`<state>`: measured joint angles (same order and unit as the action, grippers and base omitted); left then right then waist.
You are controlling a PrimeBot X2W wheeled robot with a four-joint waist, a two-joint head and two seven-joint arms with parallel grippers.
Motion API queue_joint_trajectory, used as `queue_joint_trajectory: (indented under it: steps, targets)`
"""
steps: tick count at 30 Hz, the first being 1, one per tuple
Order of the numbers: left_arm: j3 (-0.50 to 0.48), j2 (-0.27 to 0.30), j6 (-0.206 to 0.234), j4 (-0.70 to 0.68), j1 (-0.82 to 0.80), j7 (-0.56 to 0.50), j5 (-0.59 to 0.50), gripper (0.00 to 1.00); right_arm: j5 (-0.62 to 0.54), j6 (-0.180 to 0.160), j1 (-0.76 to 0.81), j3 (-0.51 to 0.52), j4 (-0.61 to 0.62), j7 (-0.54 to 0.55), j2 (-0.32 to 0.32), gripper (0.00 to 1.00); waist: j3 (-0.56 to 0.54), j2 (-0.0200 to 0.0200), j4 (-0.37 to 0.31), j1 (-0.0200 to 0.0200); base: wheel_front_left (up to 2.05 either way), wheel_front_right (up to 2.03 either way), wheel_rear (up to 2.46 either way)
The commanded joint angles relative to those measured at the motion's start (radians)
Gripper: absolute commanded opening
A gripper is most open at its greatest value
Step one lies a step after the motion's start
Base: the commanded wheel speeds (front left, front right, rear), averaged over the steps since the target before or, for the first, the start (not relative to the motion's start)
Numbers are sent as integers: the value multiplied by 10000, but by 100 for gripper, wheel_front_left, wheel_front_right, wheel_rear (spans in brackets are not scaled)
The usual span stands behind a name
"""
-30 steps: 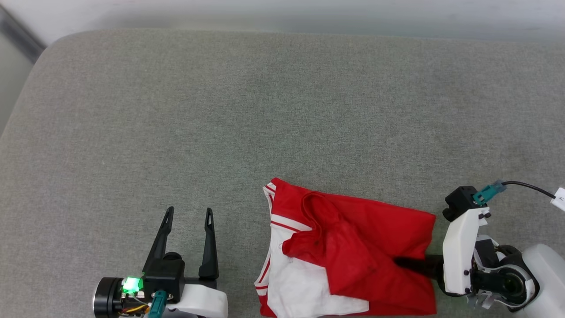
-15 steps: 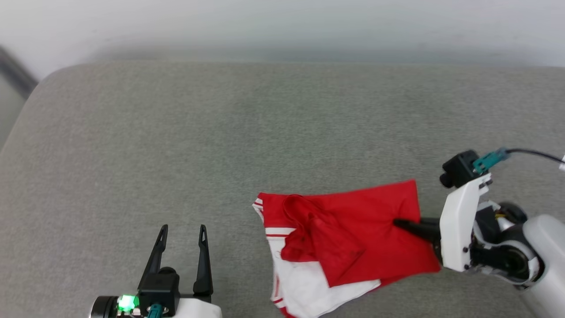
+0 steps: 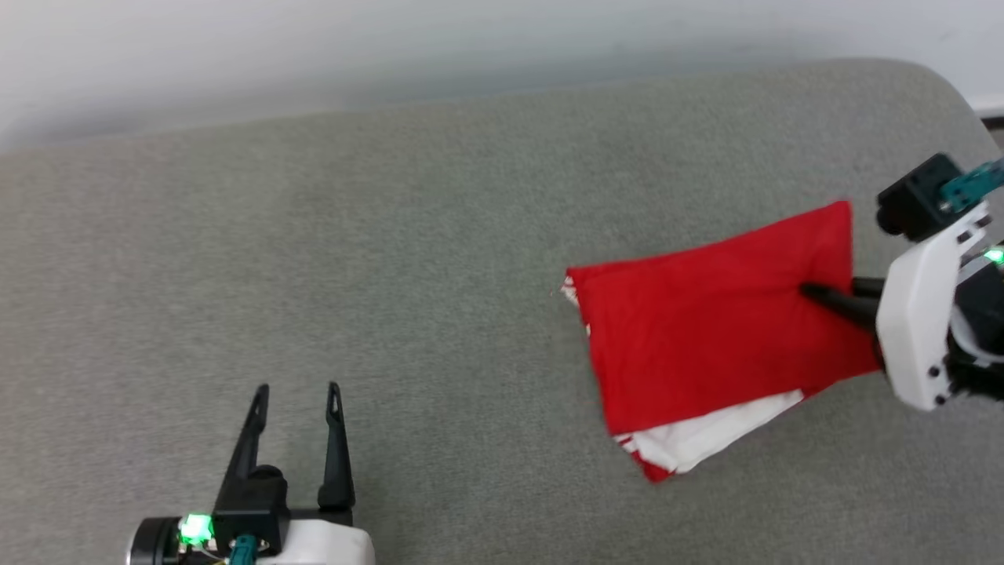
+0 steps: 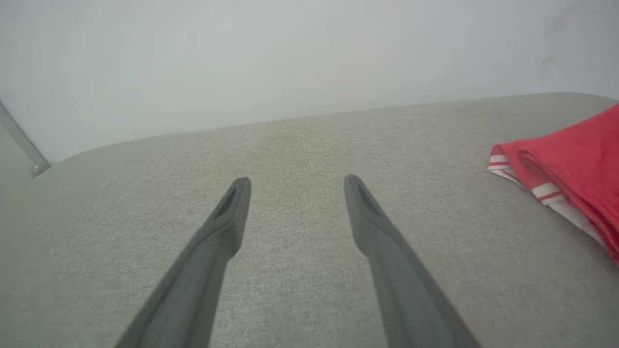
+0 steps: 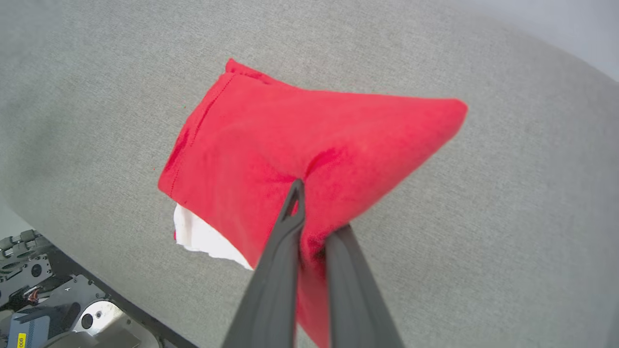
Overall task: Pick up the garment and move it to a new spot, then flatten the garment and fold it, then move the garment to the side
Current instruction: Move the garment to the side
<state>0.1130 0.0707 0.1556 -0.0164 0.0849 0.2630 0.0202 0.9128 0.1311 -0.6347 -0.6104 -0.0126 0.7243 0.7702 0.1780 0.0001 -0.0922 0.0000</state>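
While the right gripper [image 3: 812, 293] is closed on the garment [image 3: 706, 329], pinching the cloth near its right edge between both fingers, the folded garment is at the right side of the grey padded surface [image 3: 392, 235]. Its red side faces up. A white layer with striped trim shows along its near edge. In the right wrist view, the cloth peaks at the grip point. The left gripper [image 3: 296, 388] hovers at the lower left, well apart from the garment, with its fingers spread and holding nothing.
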Motion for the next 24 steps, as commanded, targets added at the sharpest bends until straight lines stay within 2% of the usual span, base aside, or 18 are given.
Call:
queue_joint_trajectory:
  steps: [1, 7, 11, 24]
  targets:
    - [-94, 76, -29, -69, -227, 24, -83, 100, -153, -6, -302, 10, -85, -70, 229, 0, 561, -1, -517, 0, 0, 0, 0]
    - [-255, 323, -150, -272, -775, 23, -168, 100, -1148, -8, -1199, -16, -1040, -299, 1211, 0, 1544, -1, -968, 0, 0, 0, 0]
    - [-270, 449, -227, -351, -1209, 24, -237, 100, -1677, -8, -1679, 195, -2132, -481, 1583, 0, 2112, -1, -1030, 0, 0, 0, 0]
    - [-34, 733, -137, -818, -1901, 23, -368, 100, -2779, -9, -3005, 1338, -5350, -1441, 1430, 0, 3377, -1, -940, 0, 0, 0, 0]
